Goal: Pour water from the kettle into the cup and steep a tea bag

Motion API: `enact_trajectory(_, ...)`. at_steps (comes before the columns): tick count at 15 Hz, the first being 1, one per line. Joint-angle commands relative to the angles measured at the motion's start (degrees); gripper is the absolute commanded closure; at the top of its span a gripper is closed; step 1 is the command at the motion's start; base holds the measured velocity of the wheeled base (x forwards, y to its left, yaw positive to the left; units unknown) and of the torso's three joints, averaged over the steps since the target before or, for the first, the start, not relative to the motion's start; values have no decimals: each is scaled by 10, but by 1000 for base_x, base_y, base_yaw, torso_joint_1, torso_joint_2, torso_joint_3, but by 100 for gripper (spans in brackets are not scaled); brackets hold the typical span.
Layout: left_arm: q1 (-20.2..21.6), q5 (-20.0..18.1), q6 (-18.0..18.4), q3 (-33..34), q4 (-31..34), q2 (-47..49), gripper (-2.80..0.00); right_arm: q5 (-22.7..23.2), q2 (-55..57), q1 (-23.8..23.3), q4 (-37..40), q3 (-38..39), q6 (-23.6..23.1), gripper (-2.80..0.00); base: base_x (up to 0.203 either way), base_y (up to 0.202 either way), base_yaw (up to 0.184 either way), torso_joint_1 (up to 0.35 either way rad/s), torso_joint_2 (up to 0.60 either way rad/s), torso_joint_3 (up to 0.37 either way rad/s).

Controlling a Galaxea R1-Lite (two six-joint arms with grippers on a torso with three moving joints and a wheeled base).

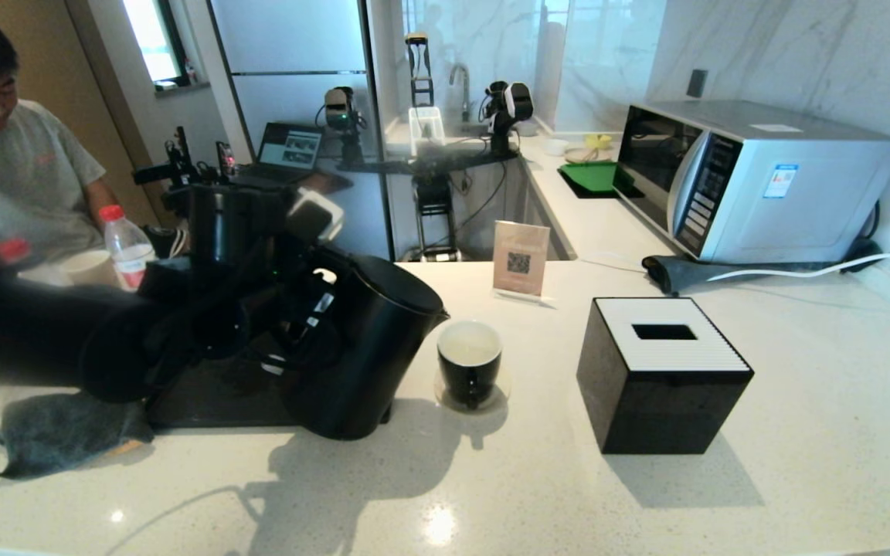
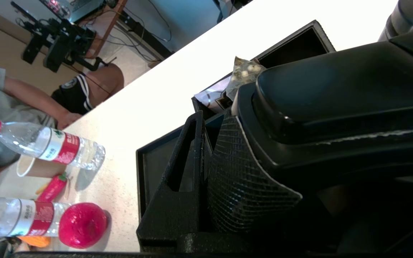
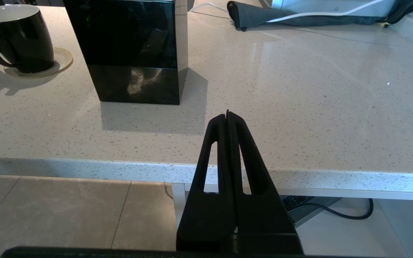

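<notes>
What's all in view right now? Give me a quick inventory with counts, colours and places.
kettle: 1, matte black, tilted toward the cup, held by its handle
cup: 1, black, white inside, on a coaster beside the spout
tissue box: 1, black, white top, right of cup
tray: 1, black, under kettle
bottles: 2, clear, red caps, far left
paper cup: 1, tan, beside bottles
cloth: 1, grey, left front
microwave: 1, silver, back right
left gripper: on kettle handle
right gripper: shut, parked at counter's front edge

Head view high over counter, wrist views close, cup (image 1: 469,359) shared with right wrist.
</notes>
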Motion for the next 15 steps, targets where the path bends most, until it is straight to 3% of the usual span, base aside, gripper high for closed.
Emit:
enact_trajectory(1,-1,2,7,-3,-2,4,0,0,1,0,0,0,0,0,0,0,0,0,0,0)
enact_trajectory(15,-8,21,32,-34,2,29,0,0,1,0,0,0,0,0,0,0,0,0,0,0)
